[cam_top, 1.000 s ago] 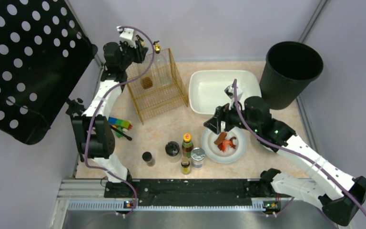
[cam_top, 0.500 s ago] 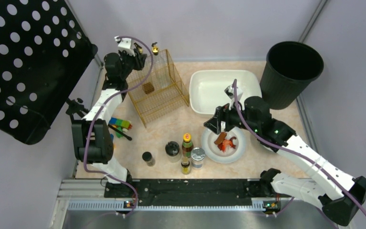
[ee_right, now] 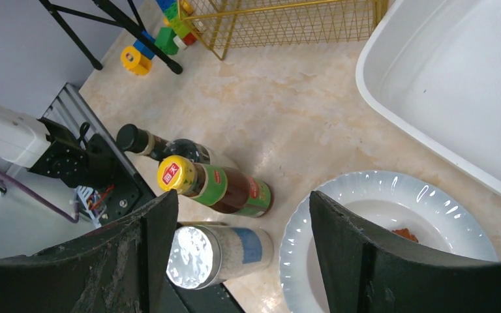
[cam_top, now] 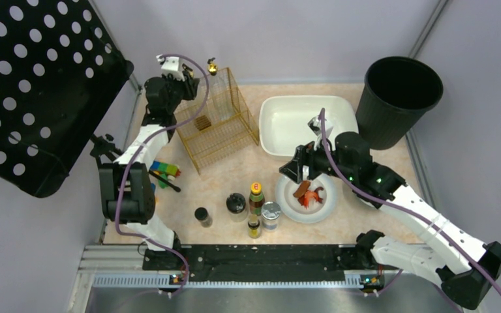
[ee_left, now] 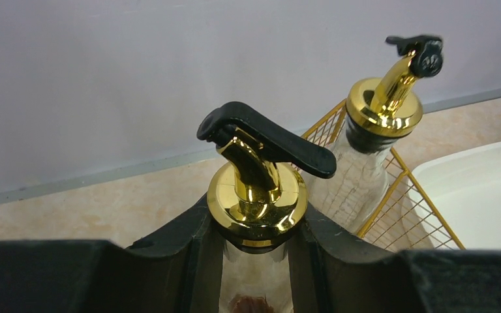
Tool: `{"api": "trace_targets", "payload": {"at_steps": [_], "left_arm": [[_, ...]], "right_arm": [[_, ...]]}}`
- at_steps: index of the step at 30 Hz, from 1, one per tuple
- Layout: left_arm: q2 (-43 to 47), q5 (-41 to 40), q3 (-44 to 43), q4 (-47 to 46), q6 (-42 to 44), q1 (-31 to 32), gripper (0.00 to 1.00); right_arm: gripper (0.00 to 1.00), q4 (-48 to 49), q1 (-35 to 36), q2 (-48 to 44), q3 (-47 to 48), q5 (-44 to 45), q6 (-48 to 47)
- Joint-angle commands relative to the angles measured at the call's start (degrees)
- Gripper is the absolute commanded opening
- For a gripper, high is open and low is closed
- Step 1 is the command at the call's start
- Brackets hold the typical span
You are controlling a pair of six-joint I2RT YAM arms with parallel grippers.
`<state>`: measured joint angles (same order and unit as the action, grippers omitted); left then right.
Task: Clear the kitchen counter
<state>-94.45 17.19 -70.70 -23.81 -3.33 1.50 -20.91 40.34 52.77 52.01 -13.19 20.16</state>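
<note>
The left gripper (ee_left: 254, 255) is clenched on the neck of a clear glass bottle (ee_left: 256, 195), just under its gold collar and black-tipped pourer. The bottle is held upright at the rear left corner of the gold wire basket (cam_top: 218, 120); whether it is inside the basket or just outside its rim cannot be told. A second bottle (ee_left: 381, 107) with the same kind of gold pourer is seen standing at the basket's rear edge, just beside the held one.

The right gripper (ee_right: 241, 215) is held with its fingers spread wide and nothing between them. It hangs to the front right of the basket, above the far rim of a white plate (cam_top: 326, 205) on which red and brown food scraps (cam_top: 308, 194) lie.

The kitchen counter (cam_top: 235, 169) is spread under the basket and all round it. Directly right of the basket a white tub (cam_top: 287, 130) is placed, and further right a black bin (cam_top: 398, 98). In front of the basket a cluster is grouped: a yellow-capped sauce bottle (cam_top: 256, 195), a silver-lidded jar (cam_top: 271, 214), a black-capped bottle (cam_top: 235, 205) and a small dark jar (cam_top: 202, 216). To the basket's front left, coloured blocks (cam_top: 163, 169) are lying.
</note>
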Motion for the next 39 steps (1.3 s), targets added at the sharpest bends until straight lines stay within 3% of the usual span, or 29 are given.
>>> {"api": "trace_targets", "payload": {"at_steps": [1,5,10,14,16,24,34,39], "left_arm": [[2.5,0.6,1.7,-4.9,-4.5,0.3,0.25],[2.3,0.5,3.0,-5.8,-4.8,0.3,0.28],[1.9,0.3,2.9,-5.1,-5.1,0.3,0.4],[1.4,0.7,1.4,-2.8,-4.5,0.3,0.87],[1.4,0.9,1.3,-2.6,-4.6,0.3,0.97],[3.7,0.0,0.2,0.5,-4.1,0.3,0.99],[8.9,-8.9,-3.4,15.2,-4.2,1.5,0.99],[11.8,-8.0,-3.8,21.2,-5.0,2.2,0.99]], "right_arm": [[0.73,0.5,0.3,-1.1,1.3,0.4,0.2],[0.73,0.5,0.3,-1.3,1.2,0.4,0.5],[0.73,0.3,0.4,-1.8,1.1,0.8,0.6],[0.73,0.1,0.4,-1.9,1.1,0.9,0.6],[0.73,0.1,0.5,-1.8,1.2,1.0,0.7],[0.73,0.2,0.7,-1.8,1.3,0.9,0.8],[0.73,1.3,0.8,-0.4,2.6,0.1,1.2],[0.76,1.2,0.8,0.9,5.0,-1.4,1.1]]}}
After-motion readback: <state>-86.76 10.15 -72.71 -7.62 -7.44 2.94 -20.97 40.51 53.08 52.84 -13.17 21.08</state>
